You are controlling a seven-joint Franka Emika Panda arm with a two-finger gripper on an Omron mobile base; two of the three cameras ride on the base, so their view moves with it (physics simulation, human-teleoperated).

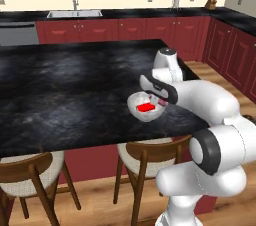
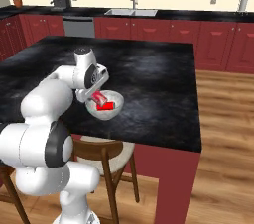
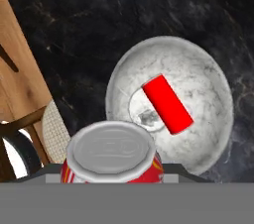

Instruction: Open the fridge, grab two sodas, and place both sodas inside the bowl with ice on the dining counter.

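One can lies in the bowl, a second is pinched in the pincer above it

The bowl (image 3: 171, 104), whitish and speckled inside, sits on the black marbled bench (image 1: 65, 90) near the edge where the stools (image 1: 145, 157) stand; a red can (image 3: 167, 104) lies on its side within it, slanted across the middle. The pincer (image 2: 97, 94) hangs over the bowl's near rim, its jaws closed on the sides of the second can (image 3: 111, 153), whose silver top faces the hand camera and covers part of the bowl's rim in that view. From the right base camera this held can shows red beneath the white hand, tilted above the bowl. Red cabinets (image 2: 149, 28) and a sink (image 2: 131, 12) line the far wall
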